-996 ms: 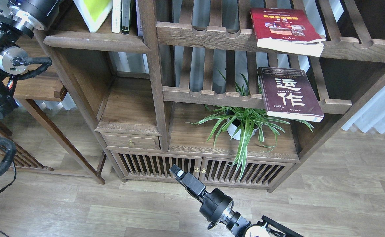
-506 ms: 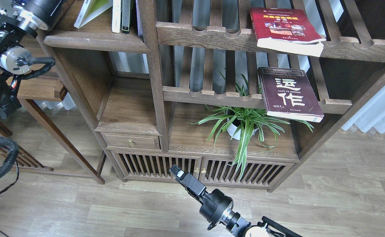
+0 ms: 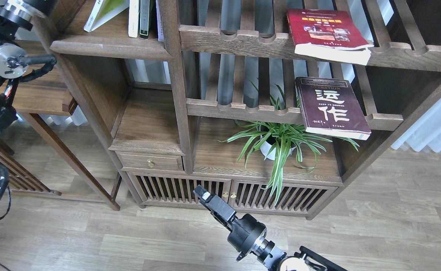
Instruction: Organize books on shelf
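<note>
While the yellow-green book (image 3: 105,10) is leaning on the shelf (image 3: 111,47) at upper left, the maroon book (image 3: 329,107) and red book (image 3: 325,32) are lying right of centre, seemingly light, floppy, best gripped at overhanging edges; right gripper (image 3: 202,194) unclear, left unseen.

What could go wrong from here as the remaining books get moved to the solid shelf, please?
1. The red book overhangs the front rail of the upper slatted rack; a nudge could tip it off.
2. The maroon book also juts past its rail, right above the potted plant, which it might strike if it slips.
3. The yellow-green book leans against the upright books on the solid shelf and may slide flat.
</note>
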You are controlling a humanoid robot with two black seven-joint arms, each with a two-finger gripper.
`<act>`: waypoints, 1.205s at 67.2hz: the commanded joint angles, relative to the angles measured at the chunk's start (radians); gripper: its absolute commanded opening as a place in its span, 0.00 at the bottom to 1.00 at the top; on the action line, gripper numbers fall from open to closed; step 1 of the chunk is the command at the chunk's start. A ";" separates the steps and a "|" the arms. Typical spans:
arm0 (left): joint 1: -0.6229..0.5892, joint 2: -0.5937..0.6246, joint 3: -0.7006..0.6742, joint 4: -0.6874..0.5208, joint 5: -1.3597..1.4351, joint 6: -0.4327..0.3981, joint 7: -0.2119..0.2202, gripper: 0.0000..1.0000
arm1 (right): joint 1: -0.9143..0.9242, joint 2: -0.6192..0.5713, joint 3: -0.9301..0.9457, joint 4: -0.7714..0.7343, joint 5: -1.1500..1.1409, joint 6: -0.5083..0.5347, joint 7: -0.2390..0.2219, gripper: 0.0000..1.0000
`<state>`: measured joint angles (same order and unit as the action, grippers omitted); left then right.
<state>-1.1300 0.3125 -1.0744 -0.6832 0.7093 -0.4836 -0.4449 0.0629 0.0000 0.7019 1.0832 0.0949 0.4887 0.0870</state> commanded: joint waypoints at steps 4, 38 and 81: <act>0.010 0.002 -0.022 -0.068 -0.005 -0.001 -0.001 0.53 | 0.001 0.000 0.019 0.030 0.002 0.000 0.000 0.99; 0.259 0.026 -0.082 -0.409 -0.182 -0.005 0.011 0.72 | 0.001 0.000 0.143 0.168 0.023 0.000 0.011 0.99; 0.441 -0.095 -0.061 -0.438 -0.186 -0.005 0.063 0.99 | 0.003 0.000 0.307 0.182 0.025 0.000 0.011 0.99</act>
<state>-0.7352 0.2496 -1.1382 -1.1126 0.5229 -0.4887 -0.4241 0.0643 0.0002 0.9632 1.2655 0.1188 0.4887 0.0982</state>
